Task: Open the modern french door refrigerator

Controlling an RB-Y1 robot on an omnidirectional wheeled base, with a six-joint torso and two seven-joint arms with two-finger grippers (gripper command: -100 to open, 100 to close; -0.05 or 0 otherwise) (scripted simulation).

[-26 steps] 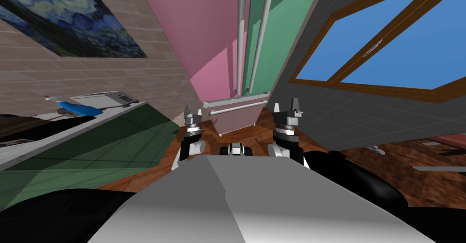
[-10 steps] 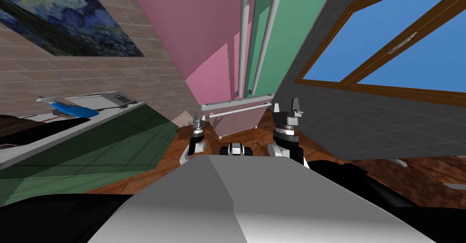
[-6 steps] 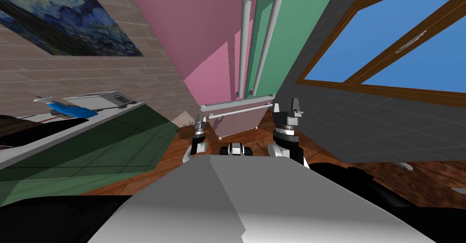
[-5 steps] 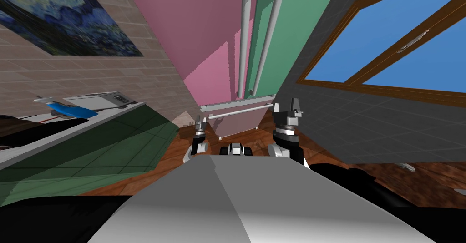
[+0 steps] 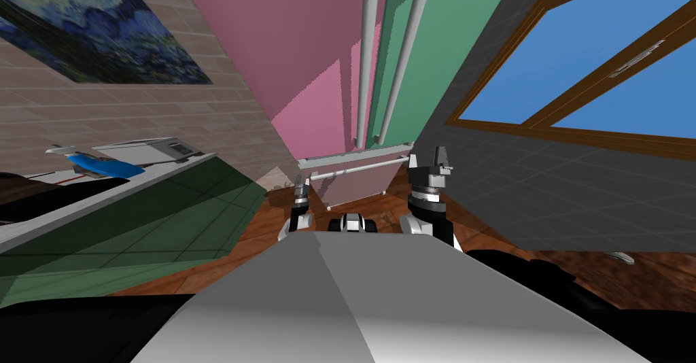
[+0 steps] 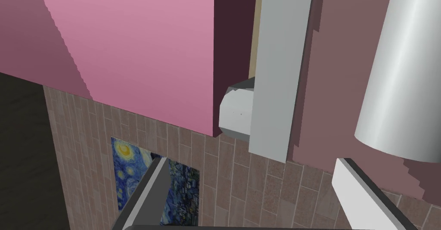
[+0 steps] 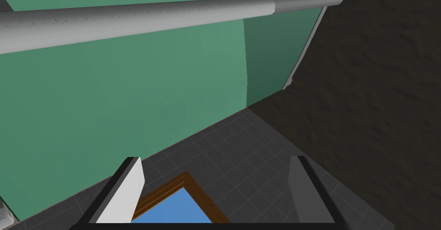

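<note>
Brickwork (image 5: 170,114) on the left gives way to the tall french door refrigerator (image 5: 319,73), straight ahead of the robot. It has a pink left door (image 6: 142,46), a green right door (image 5: 438,53) and two long grey round bar handles (image 5: 366,53) flanking the centre seam. The left gripper (image 6: 254,197) hovers by the left end of the lower drawer's bar, jaws spread and empty. The right gripper (image 7: 217,193) faces the green door's bar, jaws likewise released. Each door likely swings heavy and stiff against its seal. The bars look rigid but smooth, so a square hold low down seems best.
</note>
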